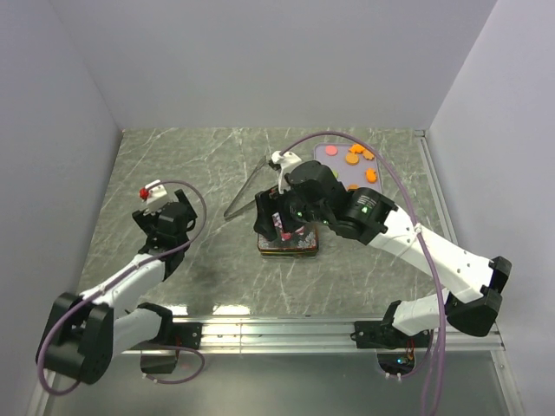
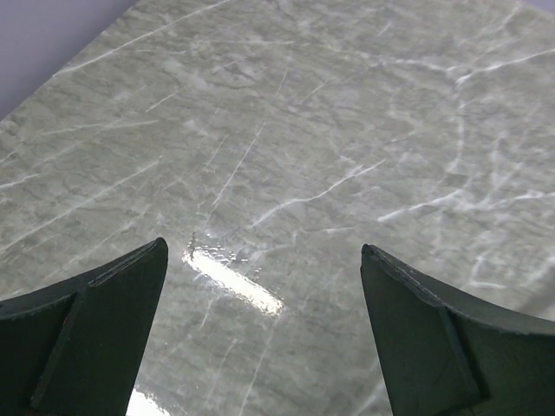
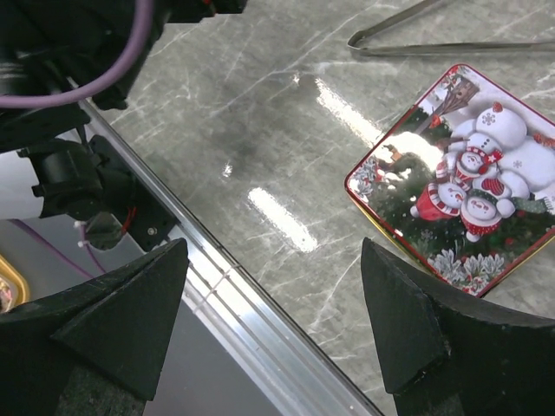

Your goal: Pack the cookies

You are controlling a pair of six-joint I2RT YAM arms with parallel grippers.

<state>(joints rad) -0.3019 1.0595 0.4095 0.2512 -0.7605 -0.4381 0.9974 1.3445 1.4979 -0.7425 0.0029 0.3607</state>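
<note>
The cookies [image 1: 353,158], mostly orange with one pink, lie on a pale purple tray [image 1: 336,170] at the back right of the table. A rectangular tin [image 1: 288,246] with a snowman lid stands in the middle; in the right wrist view [image 3: 460,186] its lid is on. My right gripper [image 1: 276,224] hovers over the tin's near left side, open and empty [image 3: 273,260]. My left gripper [image 1: 166,227] is open and empty over bare table at the left [image 2: 260,251].
Metal tongs [image 1: 247,192] lie on the table left of the tray, also at the top of the right wrist view [image 3: 451,39]. An aluminium rail [image 1: 277,328] runs along the near edge. Walls close the left, back and right.
</note>
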